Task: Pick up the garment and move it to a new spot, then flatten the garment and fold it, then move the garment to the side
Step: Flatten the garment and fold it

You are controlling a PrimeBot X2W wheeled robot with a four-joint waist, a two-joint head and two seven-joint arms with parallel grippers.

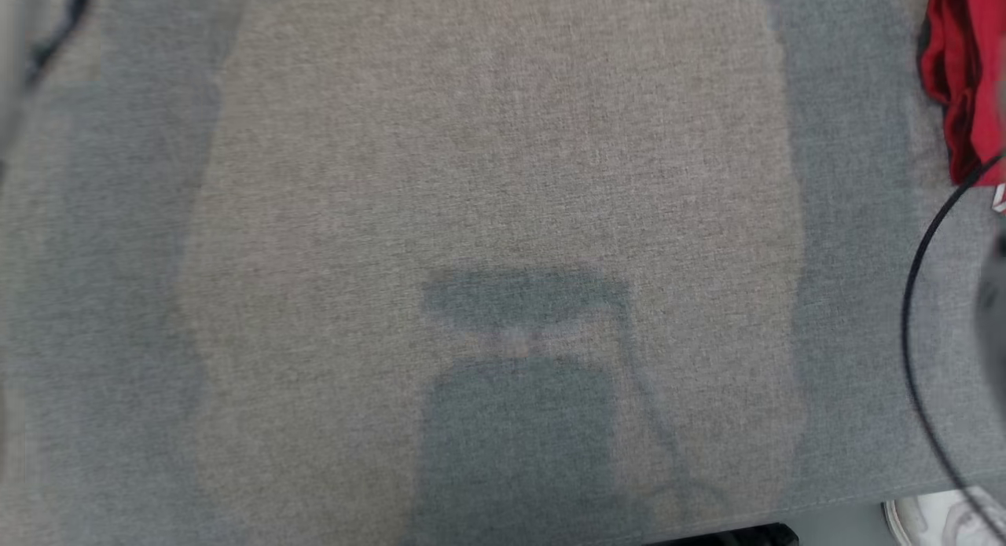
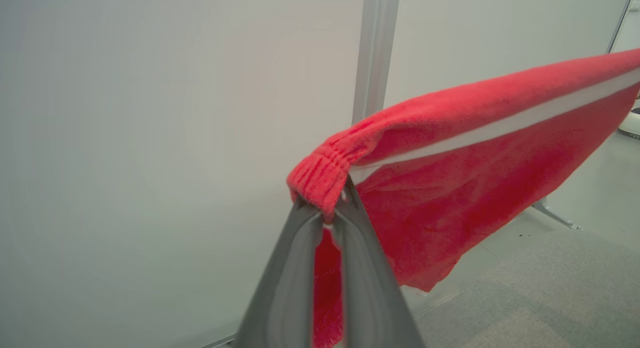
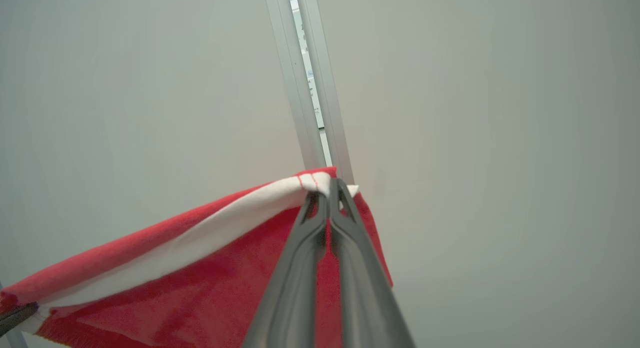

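Garment location: the garment (image 2: 475, 152) is held in the air, spread between both grippers in front of a pale wall; red cloth (image 1: 963, 75) at the head view's upper right edge may be part of it, cannot tell.
Left gripper: the left gripper (image 2: 327, 215) is pinched tight on the ribbed band (image 2: 320, 172) at 1 corner.
Right gripper: the right gripper (image 3: 330, 190) is clamped fully on the edge carrying the white stripe (image 3: 240, 218).
Handling: judged light, soft and limp; fleecy pile should grip well and is not fragile. The span sags below the held edge.
Best hold: corners and hemmed edges, as now; the ribbed band looks thick and secure.
Landing area: grey cloth surface (image 1: 503, 177), lying below.
Hazard: black cable (image 1: 916, 294) near the right side could snag.
Count: 1 garment, 1 white stripe, 1 ribbed band, 2 grippers, 1 cable.
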